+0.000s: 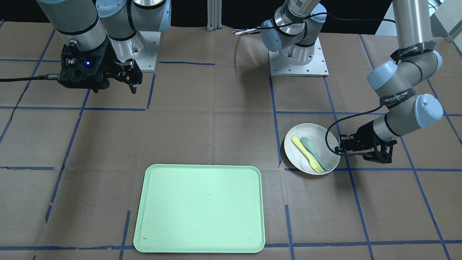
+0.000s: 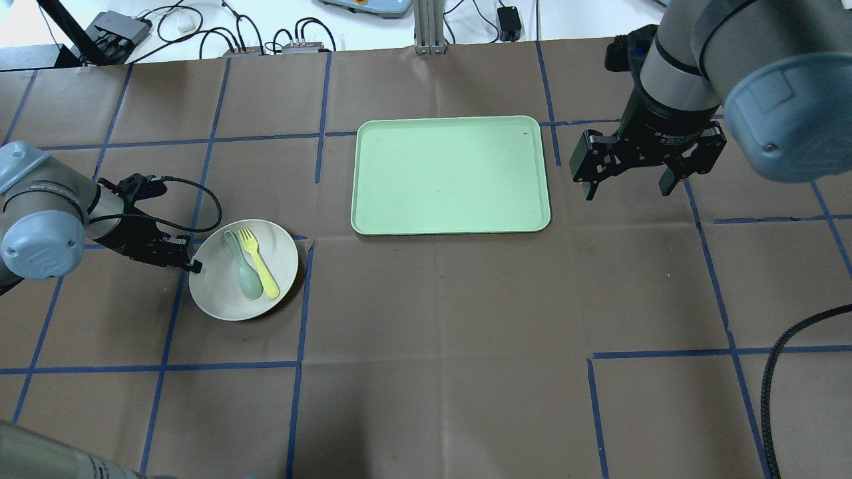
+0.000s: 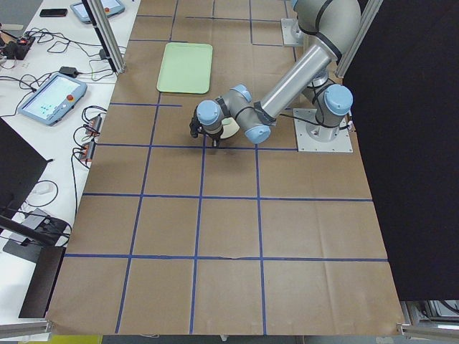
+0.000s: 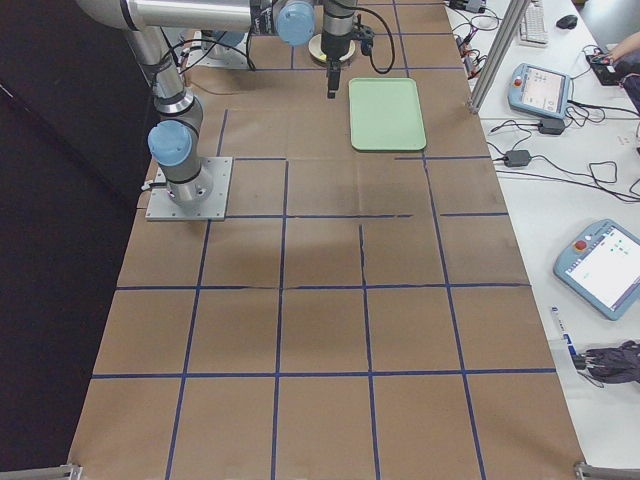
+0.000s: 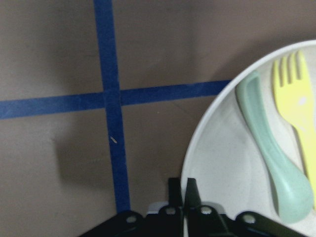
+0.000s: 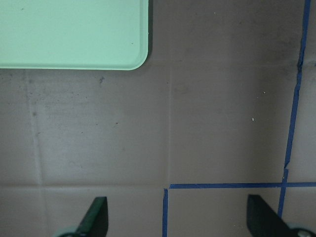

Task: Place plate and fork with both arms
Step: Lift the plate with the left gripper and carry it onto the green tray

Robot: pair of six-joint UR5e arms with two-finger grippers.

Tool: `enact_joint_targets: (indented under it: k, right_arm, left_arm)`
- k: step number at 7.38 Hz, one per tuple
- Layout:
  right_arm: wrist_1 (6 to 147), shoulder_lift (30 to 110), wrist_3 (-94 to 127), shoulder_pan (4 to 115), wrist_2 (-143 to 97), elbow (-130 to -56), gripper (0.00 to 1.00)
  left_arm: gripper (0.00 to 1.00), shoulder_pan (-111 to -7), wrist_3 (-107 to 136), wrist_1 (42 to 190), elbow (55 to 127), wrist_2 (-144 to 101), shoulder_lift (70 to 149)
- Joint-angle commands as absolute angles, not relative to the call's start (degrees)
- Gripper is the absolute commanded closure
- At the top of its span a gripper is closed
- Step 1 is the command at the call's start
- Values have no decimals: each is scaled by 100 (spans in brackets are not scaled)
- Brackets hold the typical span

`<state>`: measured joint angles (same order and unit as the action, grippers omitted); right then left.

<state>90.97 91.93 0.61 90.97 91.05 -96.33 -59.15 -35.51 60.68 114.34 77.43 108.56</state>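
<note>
The off-white plate (image 2: 216,296) sits on the table at my left, with the pale-yellow fork (image 2: 259,263) and a grey-green spoon (image 2: 241,266) lying side by side in it. My left gripper (image 2: 194,266) is low at the plate's near-left rim. The left wrist view shows its jaws closed on the rim of the plate (image 5: 222,163), with the fork (image 5: 296,103) and spoon (image 5: 274,158) just beyond. My right gripper (image 2: 629,186) is open and empty, held above the table to the right of the tray.
The mint-green tray (image 2: 452,174) lies at the middle back of the table with nothing on it; its corner shows in the right wrist view (image 6: 69,29). Blue tape lines cross the brown paper. A black cable (image 2: 779,372) loops at the near right.
</note>
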Motion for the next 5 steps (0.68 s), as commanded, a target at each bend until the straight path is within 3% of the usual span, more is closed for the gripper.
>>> enact_joint_targets:
  k: [1, 5]
  right_arm:
    - [9097, 9193, 70, 9097, 9105, -9633, 0]
    - [9097, 9193, 62, 9097, 9105, -9633, 0]
  left_arm:
    - [100, -5976, -3533, 6082, 11426, 7534, 10723]
    - [100, -6632, -3219, 6082, 11216, 6926, 10626]
